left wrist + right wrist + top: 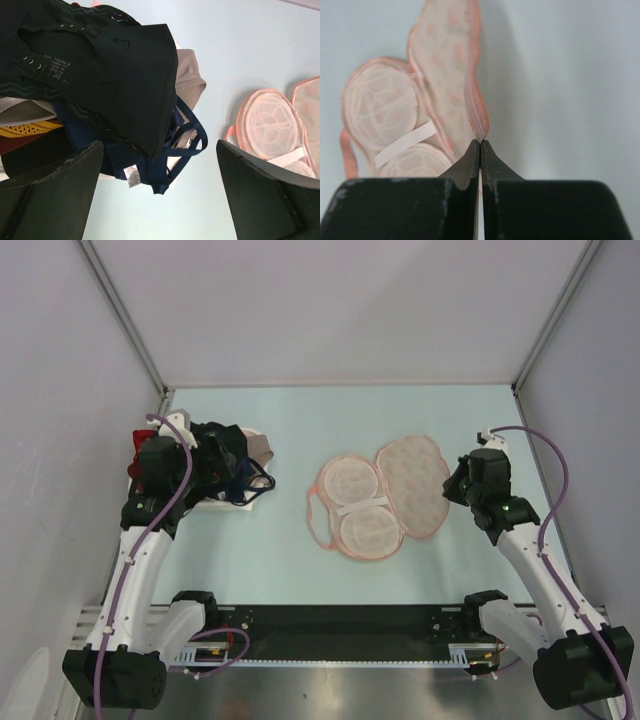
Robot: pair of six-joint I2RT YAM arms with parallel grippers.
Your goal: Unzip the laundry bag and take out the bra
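Note:
The laundry bag (pixel 362 508) lies open at the middle of the table, its white mesh domes showing inside. Its beige-pink lid (pixel 415 480) is folded out to the right. My right gripper (pixel 452 490) is shut on the pink edging of that lid (pixel 476 107), fingertips pinched together on the rim (pixel 480 142). My left gripper (pixel 205 468) is open and empty, just above the heap of garments (pixel 225 465) at the left. In the left wrist view a black bra (pixel 125 65) with hooks and a printed label lies on top of the heap, beyond the open gripper (pixel 157 150).
The heap also holds navy (pixel 165 165), yellow (pixel 27 130), red and beige (pixel 189 80) pieces on a white base. A loose pink strap loop (pixel 316 520) sticks out at the bag's left side. Grey walls enclose the table on three sides.

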